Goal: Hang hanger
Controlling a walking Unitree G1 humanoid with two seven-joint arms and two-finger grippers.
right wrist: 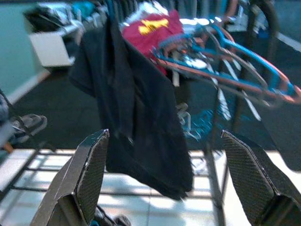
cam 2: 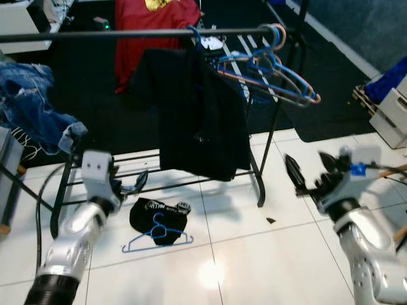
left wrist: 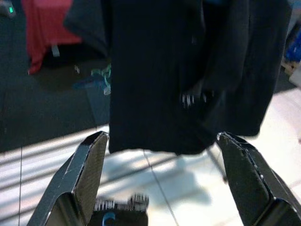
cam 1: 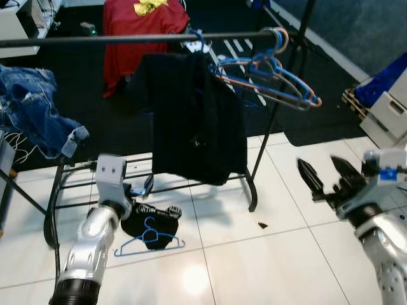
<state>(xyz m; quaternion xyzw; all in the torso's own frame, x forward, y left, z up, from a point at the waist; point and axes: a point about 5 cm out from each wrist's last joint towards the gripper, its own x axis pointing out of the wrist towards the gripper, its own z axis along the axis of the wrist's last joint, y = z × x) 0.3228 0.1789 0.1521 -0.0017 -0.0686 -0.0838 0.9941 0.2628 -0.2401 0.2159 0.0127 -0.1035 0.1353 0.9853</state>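
A blue hanger [cam 1: 151,240] lies on the white tiles, partly on a black cloth [cam 1: 149,222], in front of the clothes rack. The rack's black rail [cam 1: 127,39] carries a black garment [cam 1: 194,121] on a blue hook and several empty hangers [cam 1: 273,76] bunched at its right end. My left gripper [cam 1: 143,187] is open, up in the air in front of the rack, well above the fallen hanger. In the left wrist view its fingers [left wrist: 89,165] frame the black garment [left wrist: 178,75]. My right gripper [cam 1: 321,166] is open and holds nothing, off to the right of the rack.
Blue jeans [cam 1: 35,108] drape over something at the left. A red shirt [cam 1: 143,32] hangs behind the rack over dark carpet. White boxes [cam 1: 388,108] stand at the right edge. The rack's foot [cam 1: 252,203] rests on the tiles, with a small dark scrap [cam 1: 262,225] nearby.
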